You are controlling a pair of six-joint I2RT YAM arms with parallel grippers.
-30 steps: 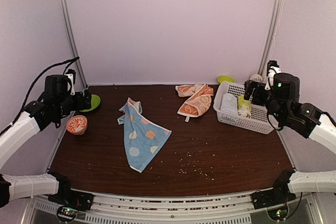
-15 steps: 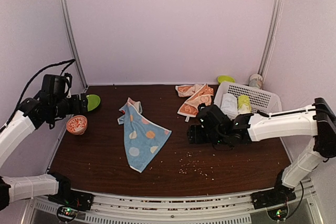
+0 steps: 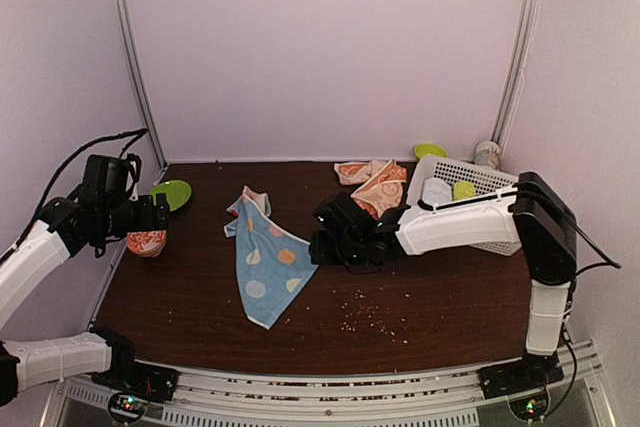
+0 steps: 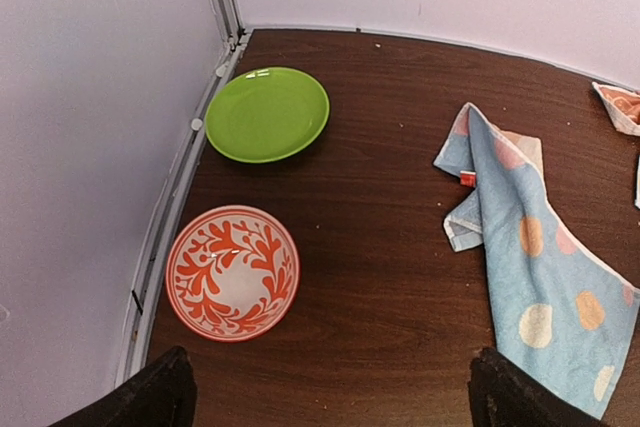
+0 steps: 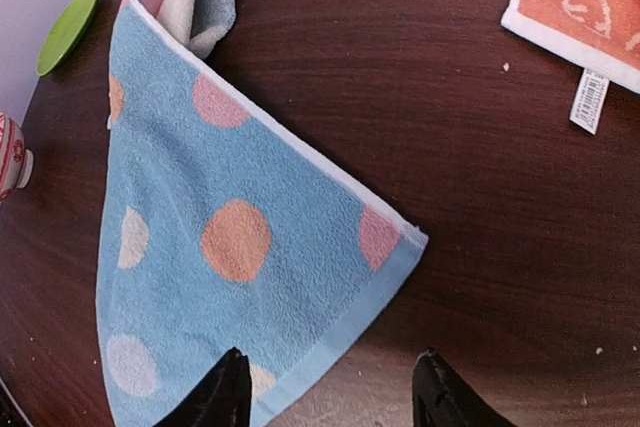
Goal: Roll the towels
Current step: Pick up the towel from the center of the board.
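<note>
The light blue dotted towel (image 3: pixel 268 265) lies spread flat on the dark table at centre left, its far corner folded over. It also shows in the left wrist view (image 4: pixel 540 277) and the right wrist view (image 5: pixel 230 237). The orange towel (image 3: pixel 372 187) lies crumpled at the back centre; one edge with a tag shows in the right wrist view (image 5: pixel 590 7). My right gripper (image 3: pixel 318 245) is open and empty just above the blue towel's right corner (image 5: pixel 330 392). My left gripper (image 3: pixel 150 215) is open and empty above the table's left edge (image 4: pixel 330 397).
A green plate (image 3: pixel 172 194) and a red-patterned bowl (image 3: pixel 146 242) sit at the far left, under my left gripper's view (image 4: pixel 232 272). A white basket (image 3: pixel 480 177) at the back right holds a white roll (image 3: pixel 436 190) and a yellow-green roll (image 3: pixel 463 189). Crumbs (image 3: pixel 370 319) lie on the near table.
My right arm has swung from beside the basket leftward across the table to the blue towel's right corner. My left gripper has shifted slightly toward the bowl. The towels have not moved.
</note>
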